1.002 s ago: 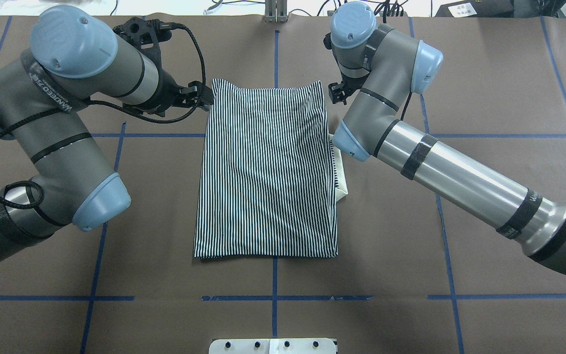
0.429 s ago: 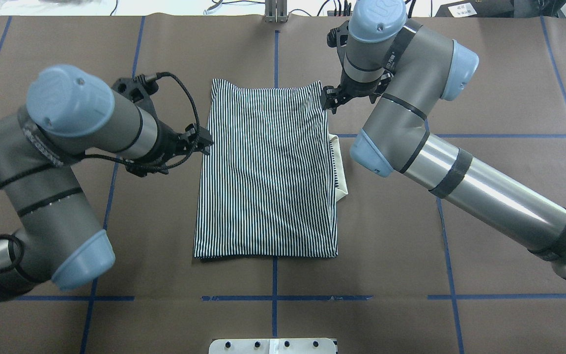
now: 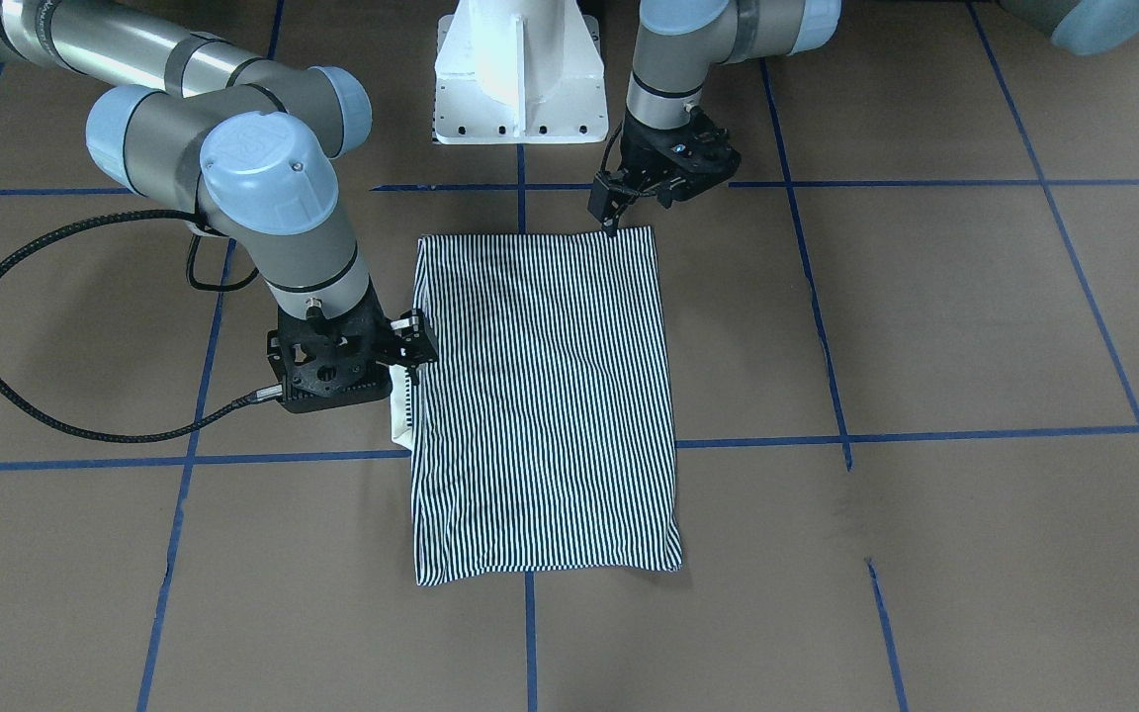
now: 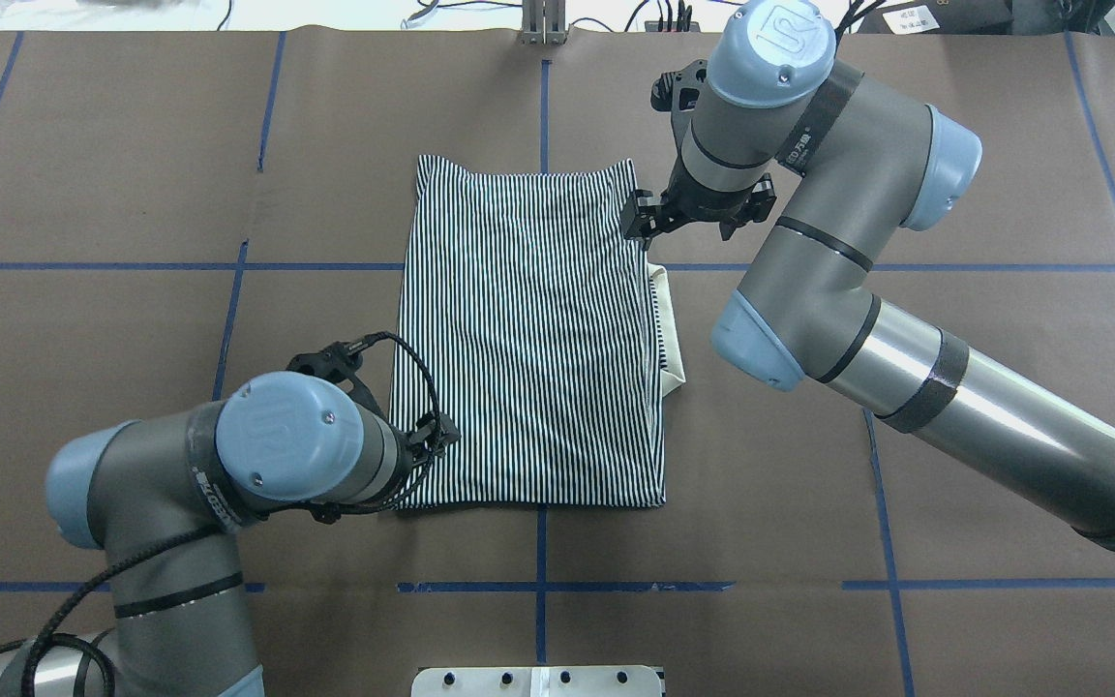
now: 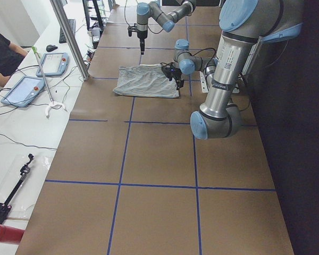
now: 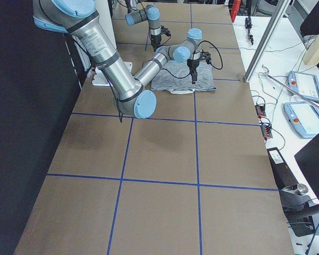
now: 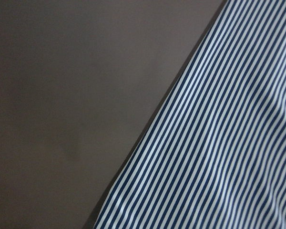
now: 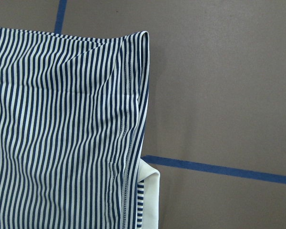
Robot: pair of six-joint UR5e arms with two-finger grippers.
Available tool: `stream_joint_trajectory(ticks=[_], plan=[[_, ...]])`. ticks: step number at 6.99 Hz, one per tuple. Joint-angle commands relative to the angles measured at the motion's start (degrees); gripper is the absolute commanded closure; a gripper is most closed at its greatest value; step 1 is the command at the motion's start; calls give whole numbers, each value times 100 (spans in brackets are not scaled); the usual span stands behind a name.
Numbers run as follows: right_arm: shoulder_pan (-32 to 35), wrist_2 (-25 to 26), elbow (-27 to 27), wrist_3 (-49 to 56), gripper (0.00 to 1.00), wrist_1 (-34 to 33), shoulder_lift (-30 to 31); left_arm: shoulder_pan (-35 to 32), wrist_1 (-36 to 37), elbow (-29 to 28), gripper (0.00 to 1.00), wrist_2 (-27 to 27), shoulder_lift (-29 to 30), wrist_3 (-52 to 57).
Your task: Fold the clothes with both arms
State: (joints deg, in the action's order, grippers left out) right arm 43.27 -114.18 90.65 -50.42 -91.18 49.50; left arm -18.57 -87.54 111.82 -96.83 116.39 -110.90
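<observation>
Down low, the left gripper [image 3: 610, 216] hangs with its fingertips at the near-left corner of the polo shirt [image 4: 528, 339]. It has no cloth between its jaws, but I cannot tell whether they are parted, since its own wrist covers them from overhead and the front view shows only a dark tip against the stripes. The right gripper [image 4: 637, 217] hovers over the opposite long edge, toward the far end, jaws open and holding nothing. Between them the shirt lies flat in the middle of the table [image 4: 954, 126] as a tidy striped rectangle, with the cream collar [image 4: 674, 334] poking out along its right side. I judge the step in hand to be taking hold for the next fold. To do it well, each gripper should come down just inside the edge and pinch every layer, not the top one alone. The right one should either take in the collar or seat clear of it, so that it does not drag loose, and both should lift level and together so that the rectangle does not skew. Several things are hard to read. The left wrist view is blurred and gives only a cloth edge on bare paper, no fingers. The right wrist view shows the far corner and the collar but no fingers either. Sleeves, placket and logo are out of sight, presumably folded under. In both side views the grippers are too small to judge.
</observation>
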Motion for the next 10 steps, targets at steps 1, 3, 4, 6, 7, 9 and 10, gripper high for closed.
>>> stream_joint_trajectory(ticks=[1, 3, 4, 6, 7, 9, 10], plan=[[-29, -8, 41, -81, 0, 12, 34, 178, 79, -377, 0, 321, 58, -177], [-38, 10, 41, -82, 0, 21, 34, 161, 70, -581, 1, 349, 59, -151], [-47, 10, 49, -90, 0, 21, 16, 161, 70, -617, 2, 349, 68, -133], [-47, 10, 49, -91, 0, 12, 16, 152, 61, -635, 5, 341, 85, -116], [-47, 10, 41, -91, 0, 12, 16, 152, 61, -635, 11, 340, 111, -116], [-47, 10, 49, -91, 0, 12, 16, 134, 61, -643, 38, 340, 112, -168], [-47, 10, 41, -91, 0, 12, 16, 134, 53, -644, 47, 367, 112, -168]])
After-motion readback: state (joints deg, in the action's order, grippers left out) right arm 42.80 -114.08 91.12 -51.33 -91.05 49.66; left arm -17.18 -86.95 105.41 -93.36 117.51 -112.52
